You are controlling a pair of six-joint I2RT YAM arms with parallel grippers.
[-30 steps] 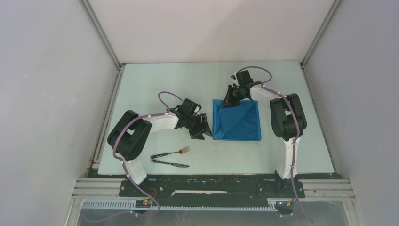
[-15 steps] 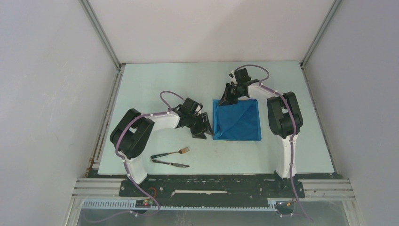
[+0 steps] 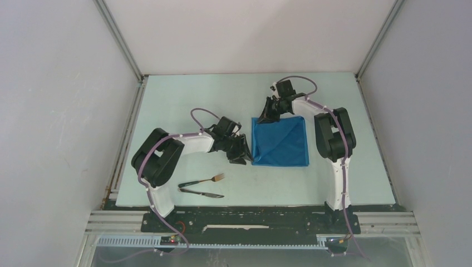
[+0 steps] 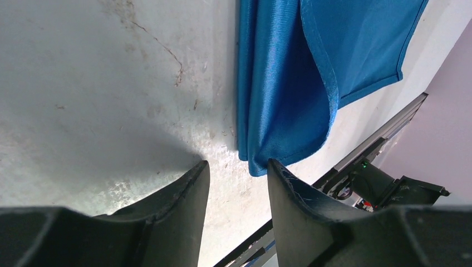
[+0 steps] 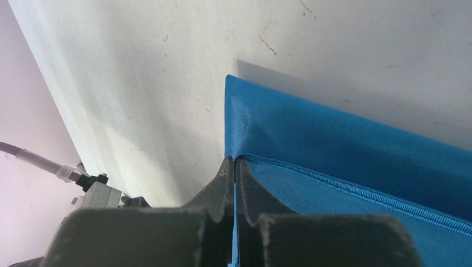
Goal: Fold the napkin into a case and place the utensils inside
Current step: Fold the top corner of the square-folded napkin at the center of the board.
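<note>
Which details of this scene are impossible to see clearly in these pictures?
Top view: the right end effector covers the far left corner of the napkin.
Right wrist view: its fingers hide how much cloth they pinch.
Top view: the fork and the knife are too small for detail.
Both wrist views: fork and knife lie outside the frame.

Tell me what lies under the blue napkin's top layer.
Under the upper layer of the bright blue cloth napkin, a second layer of it shows at the curled hem, on the pale table. Further in, it is covered.
</note>
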